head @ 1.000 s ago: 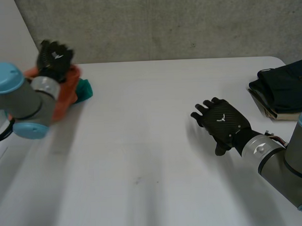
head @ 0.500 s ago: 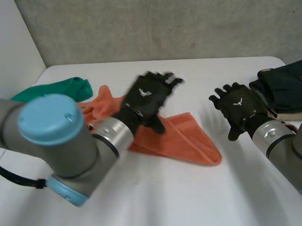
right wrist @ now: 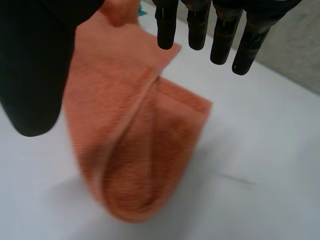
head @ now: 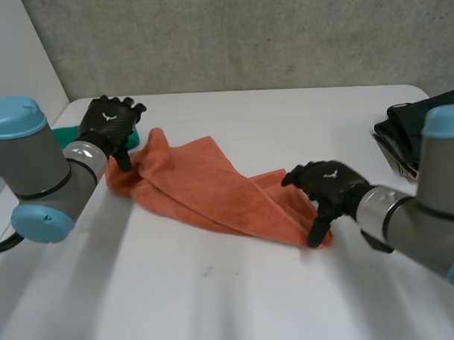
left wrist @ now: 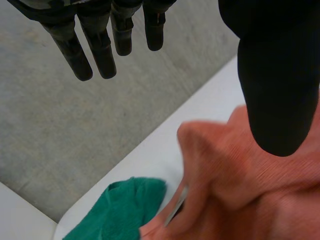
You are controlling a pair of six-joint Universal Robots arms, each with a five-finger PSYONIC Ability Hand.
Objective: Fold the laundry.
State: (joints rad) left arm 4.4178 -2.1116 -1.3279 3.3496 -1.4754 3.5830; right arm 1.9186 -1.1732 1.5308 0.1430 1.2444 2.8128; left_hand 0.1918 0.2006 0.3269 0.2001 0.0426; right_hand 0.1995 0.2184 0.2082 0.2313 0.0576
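Your left hand (head: 110, 125) hides most of the crumpled green cloth (head: 64, 136); the right arm (head: 445, 207) half-covers the dark folded clothes (head: 405, 130)

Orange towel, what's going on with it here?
A two-armed robot is working on the orange towel, which lies bunched and loosely doubled across the white table, not yet neatly folded. The left hand is at the towel's end beside a green cloth. The right hand is over the opposite end. Both hands have straight fingers and grip nothing. A stack of dark folded clothes sits at the table's right edge.
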